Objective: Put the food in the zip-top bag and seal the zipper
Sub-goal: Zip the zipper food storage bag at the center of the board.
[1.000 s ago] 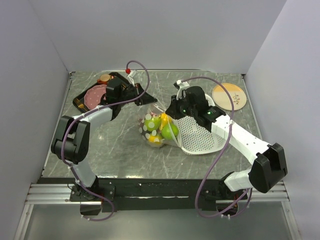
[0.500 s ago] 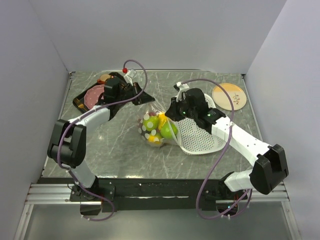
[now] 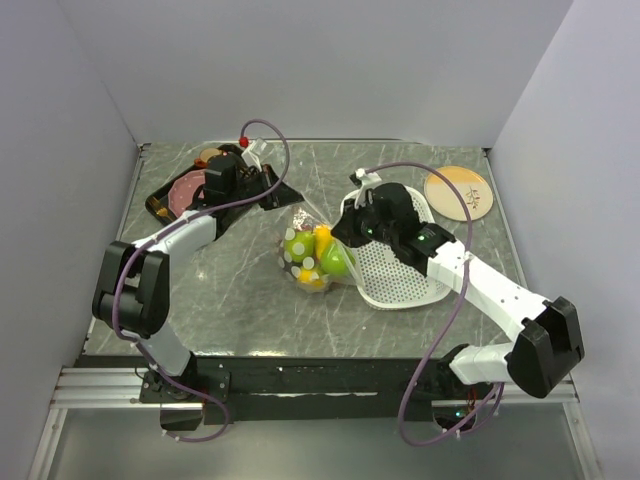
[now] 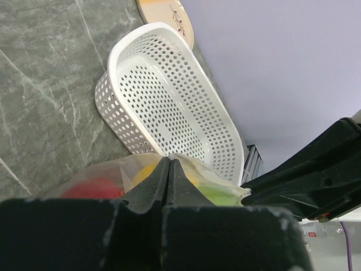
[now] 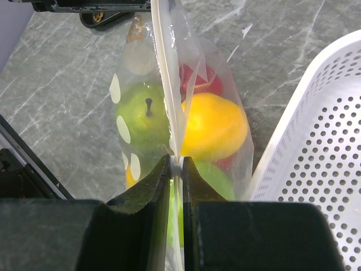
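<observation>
Near the middle of the table, the zip-top bag is held upright between the two arms, so the food (green apples, yellow citrus, a red apple) settles low inside and the zipper runs taut along the top. The left tool is clamped shut on the bag's mouth at the end towards the far-left corner. The right tool is pinched closed on the zipper partway along its length, probably to press the seal. The left arm reaches far and bends inward, while the right arm stretches diagonally from the near-right corner.
</observation>
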You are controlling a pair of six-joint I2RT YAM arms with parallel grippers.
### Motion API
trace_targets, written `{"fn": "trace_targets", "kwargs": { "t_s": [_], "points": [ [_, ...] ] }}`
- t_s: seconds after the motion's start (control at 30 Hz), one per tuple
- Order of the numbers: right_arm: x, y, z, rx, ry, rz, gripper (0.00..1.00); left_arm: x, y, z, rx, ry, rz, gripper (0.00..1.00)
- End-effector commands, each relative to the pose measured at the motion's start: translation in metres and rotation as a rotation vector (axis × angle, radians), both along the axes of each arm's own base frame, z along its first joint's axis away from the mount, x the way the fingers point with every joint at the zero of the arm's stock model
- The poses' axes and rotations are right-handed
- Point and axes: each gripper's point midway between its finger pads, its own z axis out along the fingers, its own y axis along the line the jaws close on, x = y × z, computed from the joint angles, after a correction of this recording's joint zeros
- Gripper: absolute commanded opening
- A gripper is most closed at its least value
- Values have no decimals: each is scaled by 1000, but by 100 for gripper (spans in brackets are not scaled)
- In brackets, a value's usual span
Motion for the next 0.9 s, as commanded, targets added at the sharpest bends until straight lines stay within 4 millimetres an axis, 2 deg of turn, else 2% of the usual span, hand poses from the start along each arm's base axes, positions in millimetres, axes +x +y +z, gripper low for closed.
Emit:
{"fn": "trace_targets", "kwargs": {
  "t_s": [0.0,0.87],
  "points": [
    [-22,-13,1,-19,26,-4,7,43,41,28,46,-146,222,1],
    [-53,-29,-6,-30,64,-5,7,52,66,29,107,-148,312,1]
  ]
}}
